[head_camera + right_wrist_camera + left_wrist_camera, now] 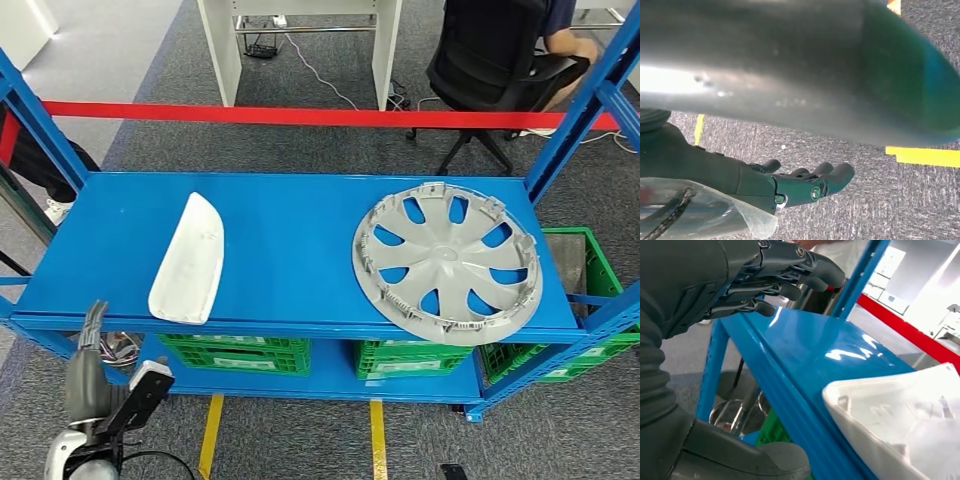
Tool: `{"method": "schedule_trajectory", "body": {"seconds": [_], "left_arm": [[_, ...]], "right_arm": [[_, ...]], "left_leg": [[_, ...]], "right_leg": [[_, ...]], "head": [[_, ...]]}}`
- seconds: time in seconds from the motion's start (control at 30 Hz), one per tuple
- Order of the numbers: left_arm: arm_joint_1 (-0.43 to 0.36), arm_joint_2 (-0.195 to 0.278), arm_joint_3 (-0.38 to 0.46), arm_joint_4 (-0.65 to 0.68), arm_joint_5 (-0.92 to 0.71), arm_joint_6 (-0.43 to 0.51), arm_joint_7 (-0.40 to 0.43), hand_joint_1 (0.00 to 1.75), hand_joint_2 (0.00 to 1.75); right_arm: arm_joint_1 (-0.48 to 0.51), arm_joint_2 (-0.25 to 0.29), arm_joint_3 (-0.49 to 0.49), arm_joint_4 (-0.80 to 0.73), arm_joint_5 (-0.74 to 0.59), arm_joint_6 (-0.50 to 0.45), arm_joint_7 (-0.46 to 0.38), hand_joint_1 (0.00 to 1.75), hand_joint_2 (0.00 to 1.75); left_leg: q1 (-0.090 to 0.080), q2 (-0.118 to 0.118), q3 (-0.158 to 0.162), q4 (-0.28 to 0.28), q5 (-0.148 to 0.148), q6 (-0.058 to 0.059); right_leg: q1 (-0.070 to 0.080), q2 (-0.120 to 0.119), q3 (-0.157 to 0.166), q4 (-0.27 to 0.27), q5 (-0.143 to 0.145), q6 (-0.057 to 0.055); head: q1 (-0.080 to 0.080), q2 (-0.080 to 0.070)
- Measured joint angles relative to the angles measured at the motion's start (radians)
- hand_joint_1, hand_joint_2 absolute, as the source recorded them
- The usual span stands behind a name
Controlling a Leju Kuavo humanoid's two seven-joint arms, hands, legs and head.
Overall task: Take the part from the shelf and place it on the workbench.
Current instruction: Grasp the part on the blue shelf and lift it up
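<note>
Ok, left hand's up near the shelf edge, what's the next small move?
Probably reach the left hand up and forward toward the white part. The hand is open and empty, at the front edge of the blue shelf; the part lies near that edge, untouched. The right hand hangs open over the floor.

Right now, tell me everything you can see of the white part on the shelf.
The white part is a long, shallow, tray-like shell that looks like plastic, with rounded corners and a raised rim. It lies hollow side up on the left of the blue shelf, its long side running toward the front edge. The left wrist view shows small moulded tabs inside it. Only the shelf touches it. The left hand is raised at the front edge of the shelf, fingers apart. The wheel cover lies well apart.
</note>
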Motion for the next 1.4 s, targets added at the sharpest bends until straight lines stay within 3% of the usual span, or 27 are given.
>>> {"method": "schedule_trajectory", "body": {"seconds": [0.63,1.4], "left_arm": [[-0.097,0.045,-0.134,0.09,-0.119,-0.012,0.053,0.0,1.75],[-0.199,0.065,-0.189,0.213,-0.163,-0.038,0.104,0.0,1.75]], "right_arm": [[-0.009,0.0,-0.001,0.0,0.039,0.012,0.005,0.0,0.0],[-0.013,-0.005,-0.003,0.0,0.061,0.025,0.008,0.0,0.0]], "left_leg": [[0.0,0.0,0.0,0.0,0.0,0.0],[0.0,0.0,0.0,0.0,0.0,0.0]], "right_leg": [[0.0,0.0,0.0,0.0,0.0,0.0],[0.0,0.0,0.0,0.0,0.0,0.0]], "head": [[0.0,0.0],[0.0,0.0]]}}
